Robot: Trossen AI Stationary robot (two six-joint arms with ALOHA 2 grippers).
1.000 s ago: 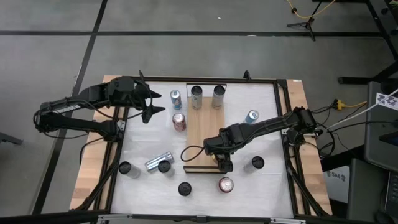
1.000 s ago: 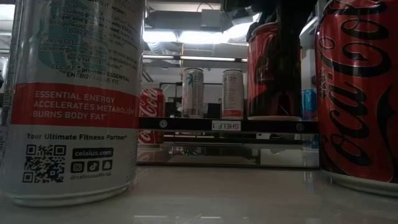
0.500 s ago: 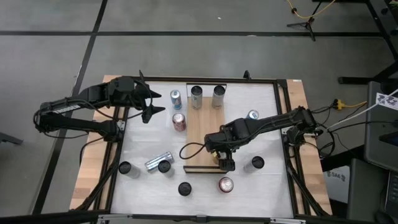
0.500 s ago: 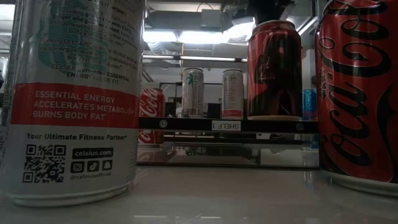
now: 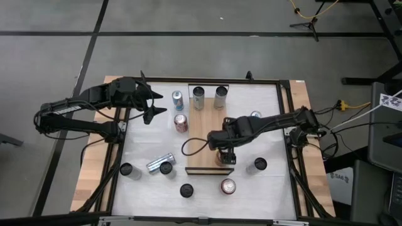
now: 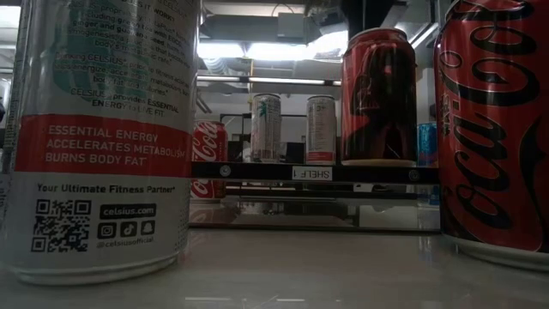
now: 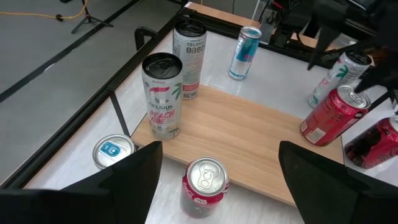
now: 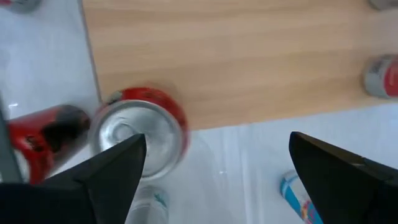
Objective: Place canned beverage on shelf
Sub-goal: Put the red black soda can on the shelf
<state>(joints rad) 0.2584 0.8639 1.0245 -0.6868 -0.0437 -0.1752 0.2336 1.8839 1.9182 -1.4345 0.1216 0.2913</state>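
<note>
The shelf (image 5: 204, 129) is a light wooden plank in the middle of the table, with a dark lip at its near end (image 5: 210, 171). A red and black can (image 6: 378, 94) stands upright on its base on the shelf's near end. It also shows in the high view (image 5: 221, 159) and from above in the right wrist view (image 8: 140, 134). My right gripper (image 5: 223, 150) hangs open just above this can (image 8: 214, 180) and touches nothing. Two tall pale cans (image 5: 198, 97) (image 5: 220, 96) stand at the shelf's far end. My left gripper (image 5: 154, 107) waits open and empty (image 7: 217, 149) over the table's far left.
A red can (image 5: 181, 122) and a blue can (image 5: 178, 99) stand left of the shelf. A blue can (image 5: 255, 116) stands to its right. Several more cans stand or lie near the front (image 5: 227, 186) (image 5: 159, 164) (image 5: 257, 164). A dark frame (image 5: 286, 125) rims the table.
My right gripper has let go of the red and black can, risen clear of it and drawn a little toward the table's far edge. The can stays upright on the shelf's near end.
</note>
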